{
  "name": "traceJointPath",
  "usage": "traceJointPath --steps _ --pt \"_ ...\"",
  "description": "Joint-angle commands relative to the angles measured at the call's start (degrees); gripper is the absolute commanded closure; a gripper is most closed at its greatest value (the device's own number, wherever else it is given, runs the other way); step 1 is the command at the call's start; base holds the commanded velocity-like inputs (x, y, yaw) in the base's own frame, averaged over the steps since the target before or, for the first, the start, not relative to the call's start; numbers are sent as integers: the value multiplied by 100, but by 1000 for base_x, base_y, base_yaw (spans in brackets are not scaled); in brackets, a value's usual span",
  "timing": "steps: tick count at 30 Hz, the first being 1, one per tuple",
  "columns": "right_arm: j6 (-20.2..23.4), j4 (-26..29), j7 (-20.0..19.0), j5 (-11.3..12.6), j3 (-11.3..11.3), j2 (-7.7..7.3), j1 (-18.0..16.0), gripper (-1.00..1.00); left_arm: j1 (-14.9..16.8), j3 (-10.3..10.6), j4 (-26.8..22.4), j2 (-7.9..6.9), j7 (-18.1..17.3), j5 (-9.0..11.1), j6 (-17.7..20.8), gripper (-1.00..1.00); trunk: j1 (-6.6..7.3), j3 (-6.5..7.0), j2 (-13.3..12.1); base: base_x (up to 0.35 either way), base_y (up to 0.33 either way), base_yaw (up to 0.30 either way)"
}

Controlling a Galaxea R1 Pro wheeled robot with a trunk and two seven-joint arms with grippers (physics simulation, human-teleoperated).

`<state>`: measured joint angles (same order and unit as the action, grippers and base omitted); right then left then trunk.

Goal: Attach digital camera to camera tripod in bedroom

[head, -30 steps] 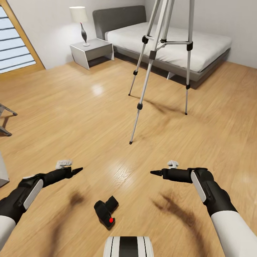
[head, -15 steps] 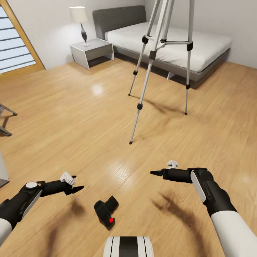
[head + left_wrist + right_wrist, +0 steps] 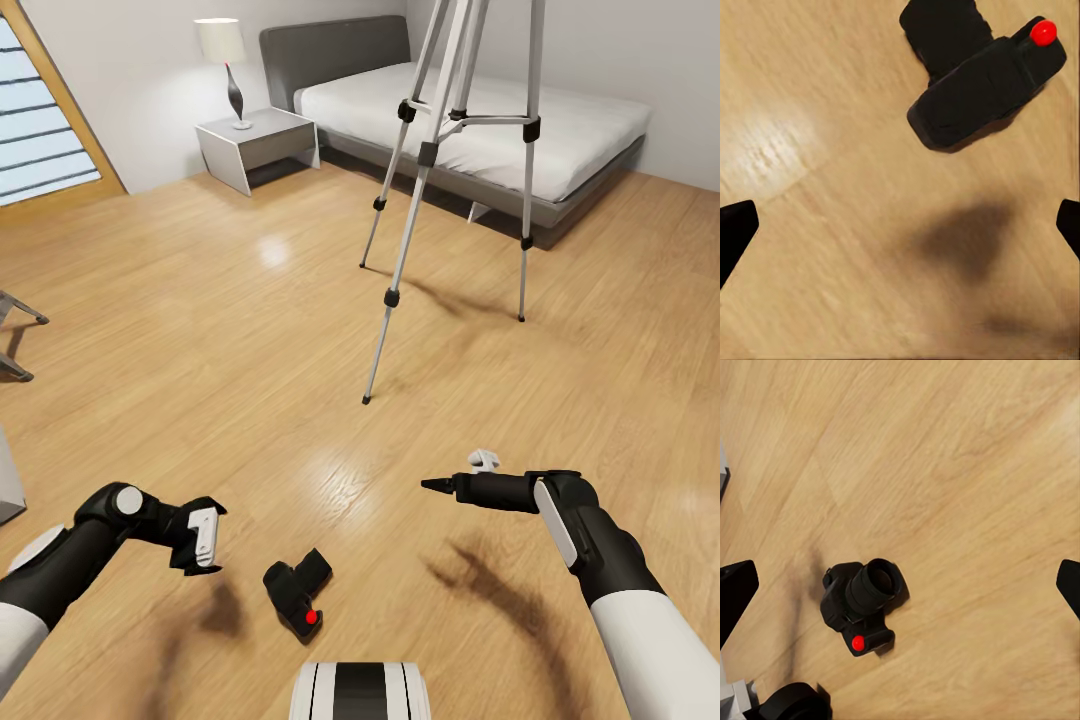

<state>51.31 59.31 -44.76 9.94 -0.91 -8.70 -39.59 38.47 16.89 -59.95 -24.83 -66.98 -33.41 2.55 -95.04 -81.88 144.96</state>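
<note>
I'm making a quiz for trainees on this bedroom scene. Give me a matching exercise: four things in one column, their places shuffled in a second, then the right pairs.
Things:
1. camera
2. tripod
3. lamp
4. left gripper

Places:
A. on the nightstand
B. standing in front of the bed
C. lying on the floor, close to the robot
D. hovering over the floor beside the camera

Pairs: 1-C, 2-B, 3-A, 4-D

Bedroom: grey bed [image 3: 480,120], nightstand [image 3: 258,145], lamp [image 3: 225,65].
</note>
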Motion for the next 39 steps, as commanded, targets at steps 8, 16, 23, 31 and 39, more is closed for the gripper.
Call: traceJointPath --steps 8,16,23,31,39 --pt "33 1 -6 17 -6 -6 -1 -100 3 -6 -357 136 -858 -256 -1018 -100 1 -4 2 0 0 0" --pt "30 1 -6 17 -6 -5 -2 -100 3 -10 -371 247 -962 -346 -1235 -100 1 -4 2 0 0 0" --pt "29 0 -6 17 -6 -3 -2 -100 3 -8 -334 439 -870 -571 -1268 -100 1 -4 2 0 0 0" --pt "28 -51 -6 1 -6 0 -1 -100 14 -11 116 759 -211 -1303 -1291 -100 1 -4 2 0 0 0" --pt "28 -59 -5 -1 -6 0 -3 -100 159 -10 975 1286 52 -2009 -1818 -100 1 -4 2 0 0 0"
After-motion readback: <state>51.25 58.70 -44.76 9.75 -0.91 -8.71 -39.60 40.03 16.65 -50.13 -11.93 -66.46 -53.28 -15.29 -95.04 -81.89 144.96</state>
